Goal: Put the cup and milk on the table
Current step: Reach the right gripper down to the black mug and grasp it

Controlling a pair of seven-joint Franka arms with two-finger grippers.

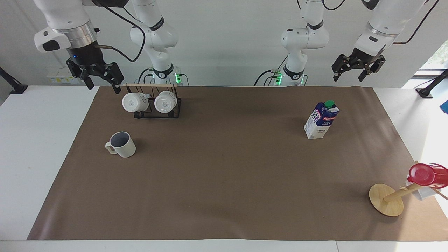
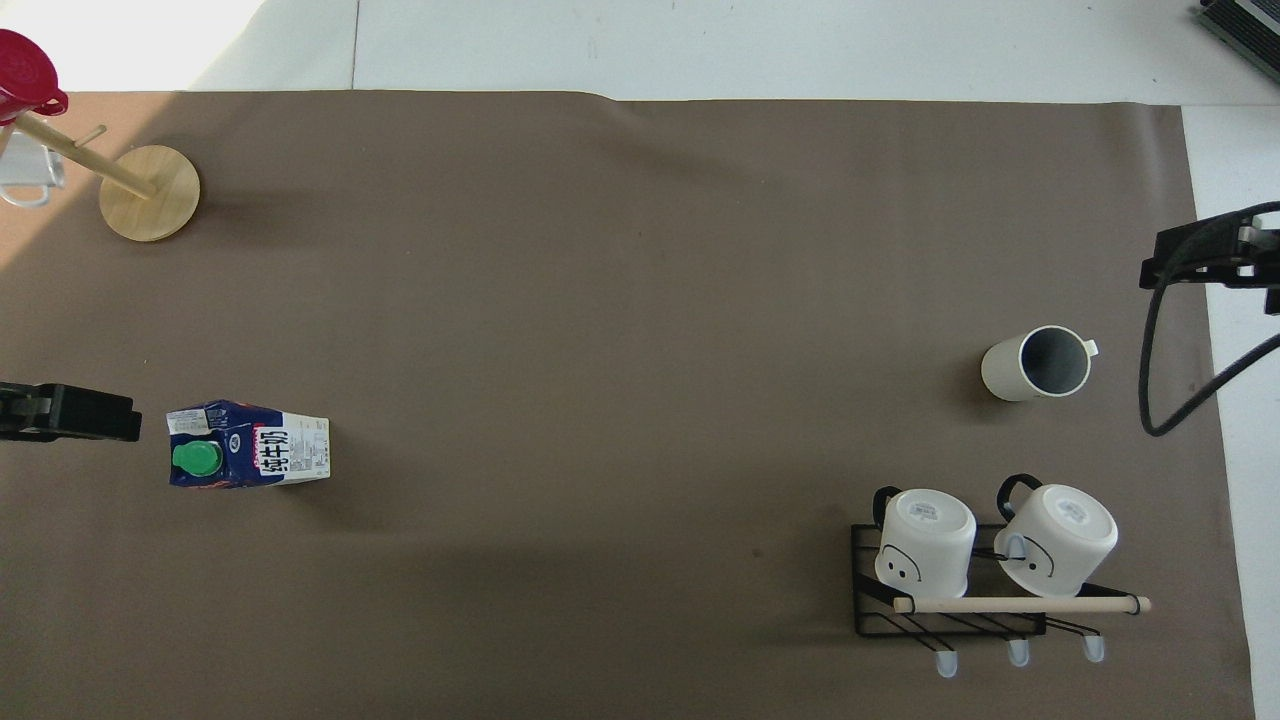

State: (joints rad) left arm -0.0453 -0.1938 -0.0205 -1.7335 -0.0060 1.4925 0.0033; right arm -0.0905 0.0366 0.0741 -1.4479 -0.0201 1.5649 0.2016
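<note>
The cup, a cream-white mug with a grey-blue inside, stands upright on the brown paper of the table, toward the right arm's end; it also shows in the overhead view. The milk, a dark-blue and white carton with a green cap, stands upright toward the left arm's end, also seen from overhead. My right gripper hangs open and empty in the air over the paper's edge near the cup. My left gripper hangs open and empty, raised over the table edge near the milk.
A black wire rack holds two glossy white mugs, nearer to the robots than the cup. A wooden mug tree with a shiny red cup stands at the corner farthest from the robots, at the left arm's end.
</note>
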